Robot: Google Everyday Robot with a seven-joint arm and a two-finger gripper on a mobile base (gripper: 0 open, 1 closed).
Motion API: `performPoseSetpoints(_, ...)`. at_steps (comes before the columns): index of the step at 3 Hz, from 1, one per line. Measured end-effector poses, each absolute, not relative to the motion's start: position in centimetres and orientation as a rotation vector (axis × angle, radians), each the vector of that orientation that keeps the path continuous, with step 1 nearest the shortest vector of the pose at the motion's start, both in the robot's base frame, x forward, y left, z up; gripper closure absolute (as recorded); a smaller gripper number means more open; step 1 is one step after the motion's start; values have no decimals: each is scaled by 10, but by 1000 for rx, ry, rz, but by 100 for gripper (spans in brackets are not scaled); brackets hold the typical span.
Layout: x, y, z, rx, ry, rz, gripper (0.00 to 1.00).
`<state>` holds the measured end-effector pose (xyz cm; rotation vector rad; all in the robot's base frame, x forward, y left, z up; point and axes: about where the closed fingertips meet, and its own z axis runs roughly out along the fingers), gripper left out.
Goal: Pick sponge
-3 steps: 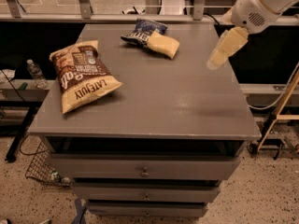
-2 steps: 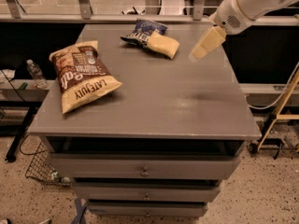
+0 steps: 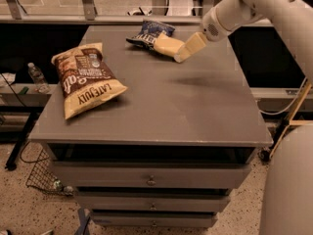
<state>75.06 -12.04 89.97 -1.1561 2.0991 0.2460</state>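
Your tool (image 3: 189,48), open or closed I cannot tell, sits just beside the sponge (image 3: 166,45) at the bench's (image 3: 171,109) far side, so a skewed approach may snag the touching blue snack bag (image 3: 148,33).

The gripper (image 3: 186,50) hangs in the upper middle of the frame, right at the right end of the pale yellow sponge (image 3: 165,44); whether they touch cannot be told. The sponge lies on the grey table (image 3: 195,112) against a small dark blue snack bag (image 3: 148,32). The white arm (image 3: 254,4) enters from the upper right. A large tan-and-brown chip bag (image 3: 87,80) lies on the table's left side.
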Motion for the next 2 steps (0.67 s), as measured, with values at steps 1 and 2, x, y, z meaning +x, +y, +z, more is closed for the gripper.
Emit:
performPoseSetpoints(1, 773, -104, 886, -1131, 2119, 261, 0)
performPoseSetpoints(2, 788, -91, 873, -1132, 2142, 282, 0)
